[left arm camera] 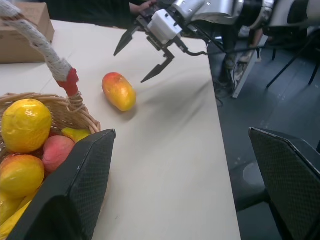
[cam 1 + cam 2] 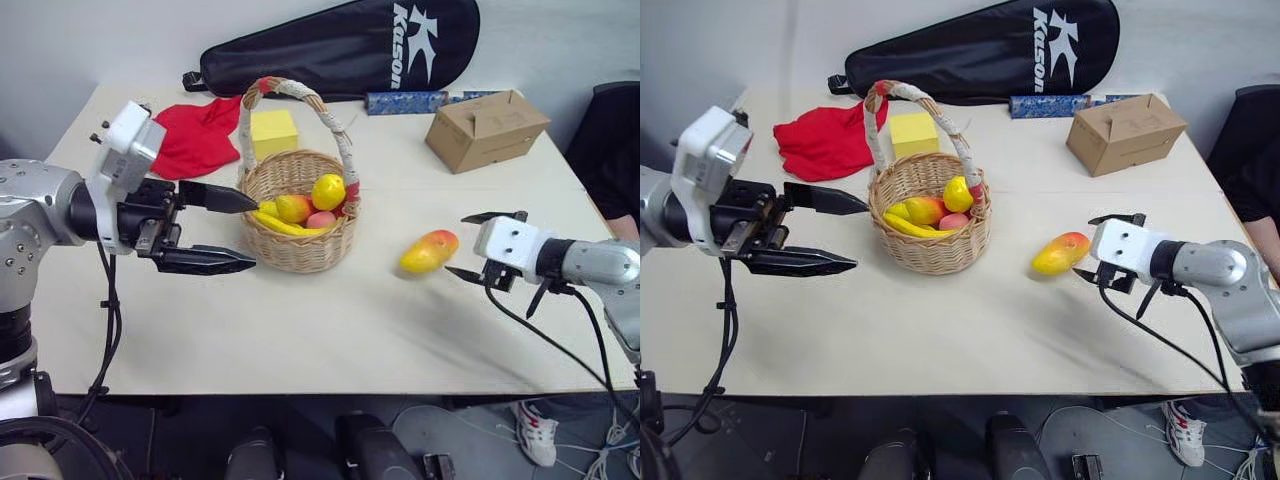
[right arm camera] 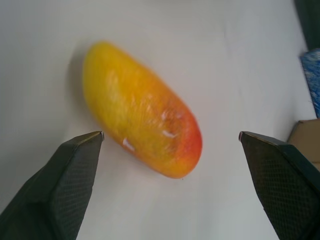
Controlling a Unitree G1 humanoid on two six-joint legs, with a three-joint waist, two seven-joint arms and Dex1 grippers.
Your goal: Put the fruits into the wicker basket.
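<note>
Table (image 2: 300, 330): basket (image 2: 298, 235), mango (image 2: 429, 251), box (image 2: 487, 130).

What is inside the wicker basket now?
The wicker basket holds a yellow lemon, a red-and-yellow fruit, a pinkish fruit and a yellow banana-like piece. Anything beneath them is covered.

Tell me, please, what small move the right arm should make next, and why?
Probably ease the right end effector forward until its open fingers straddle the elongated mango, then close. That fruit lies alone on the table, outside the wicker basket, just ahead of the open fingers.
</note>
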